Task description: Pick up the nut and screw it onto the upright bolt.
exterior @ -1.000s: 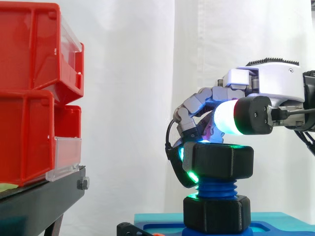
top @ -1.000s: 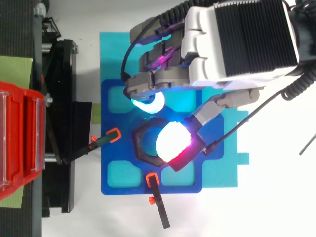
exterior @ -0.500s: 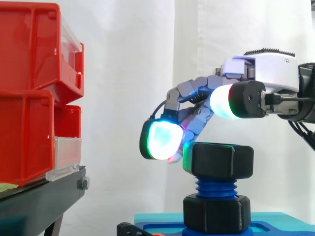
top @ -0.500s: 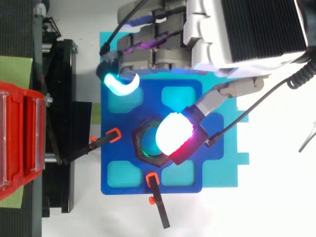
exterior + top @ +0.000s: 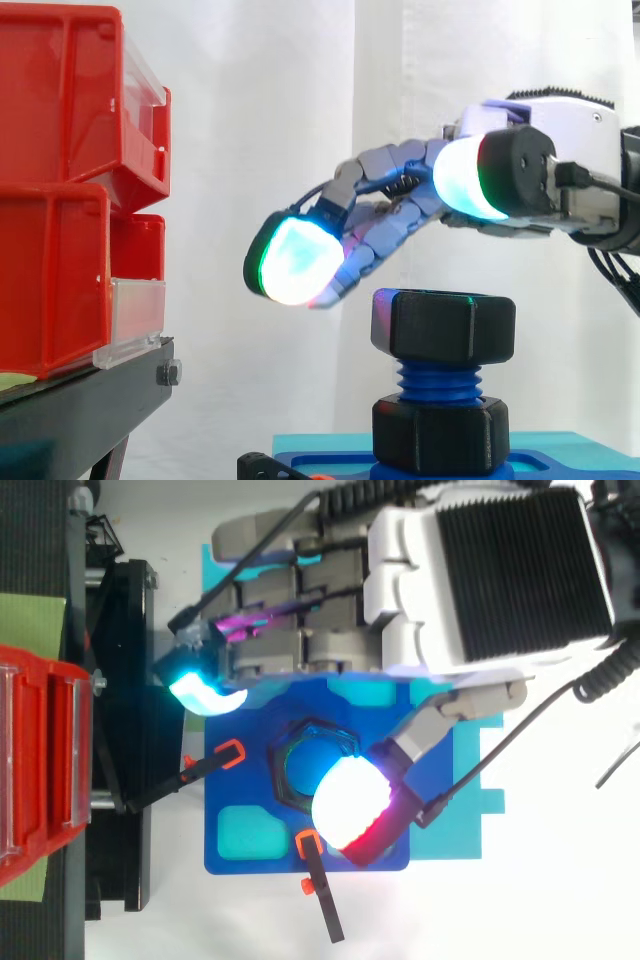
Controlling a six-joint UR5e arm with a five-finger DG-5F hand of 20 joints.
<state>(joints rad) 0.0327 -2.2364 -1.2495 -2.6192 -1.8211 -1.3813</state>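
A black hex nut (image 5: 443,325) sits on top of the upright blue threaded bolt (image 5: 438,379), above a second black nut (image 5: 440,434) at the bolt's foot. From above, the top nut (image 5: 308,761) shows as a hexagonal ring on the blue base plate (image 5: 236,835). My hand (image 5: 545,180) hangs above the nut and touches nothing. Its fingers (image 5: 372,235) stretch out to the left, past the nut, and the thumb pad (image 5: 466,178) glows white above it. The hand (image 5: 470,580) is open and empty.
Red bins (image 5: 70,190) stand stacked on a black stand (image 5: 80,405) at the left. The blue plate lies on a teal mat (image 5: 445,810). Two black clamps with orange tips (image 5: 318,875) hold the plate at its front and left edges.
The fingers have uncurled from the top nut, let it go and stretched out to the left. The hand has risen a little. The nut stays on the bolt.
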